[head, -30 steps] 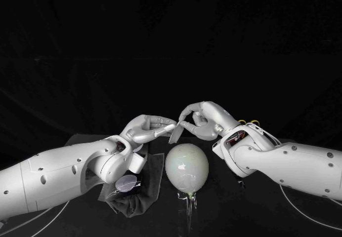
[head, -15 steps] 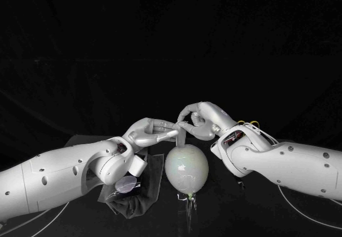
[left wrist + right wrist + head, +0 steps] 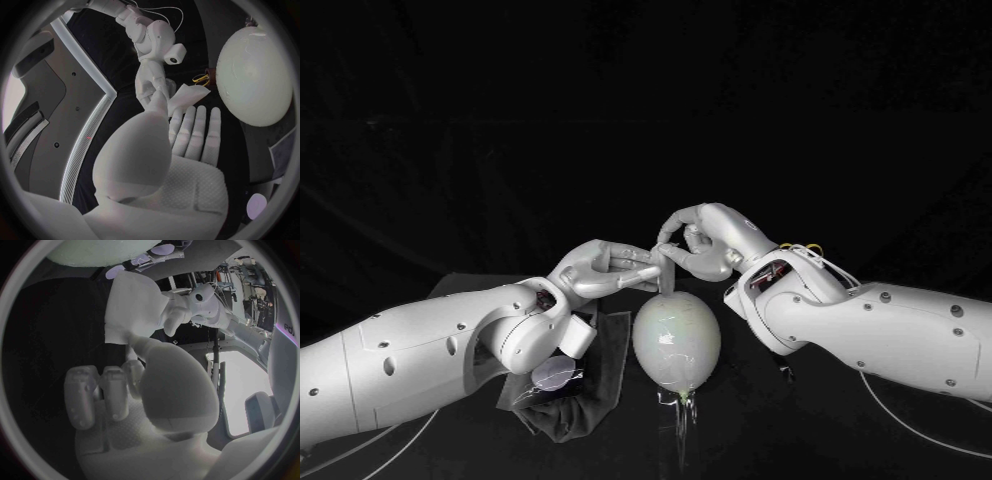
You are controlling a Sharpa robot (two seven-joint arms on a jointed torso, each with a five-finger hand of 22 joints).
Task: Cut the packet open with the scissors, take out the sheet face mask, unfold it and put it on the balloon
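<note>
Folded white sheet face mask (image 3: 662, 268) hangs just above the pale egg-shaped balloon (image 3: 678, 338), which stands mid-bench on the black bench (image 3: 776, 440). We note the right hand (image 3: 700, 240) pinching an edge of it in its fingers and the left hand part open beside it, we judge to pull it open before laying it on. Dark packet (image 3: 567, 408) lies toward the bench's left edge.

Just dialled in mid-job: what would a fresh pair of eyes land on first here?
The two silver hands meet over the middle of the table: the right hand pinches the white sheet face mask and the left hand is part open beside it. Directly beneath lies the pale egg-shaped balloon, with no mask on it yet.
</note>
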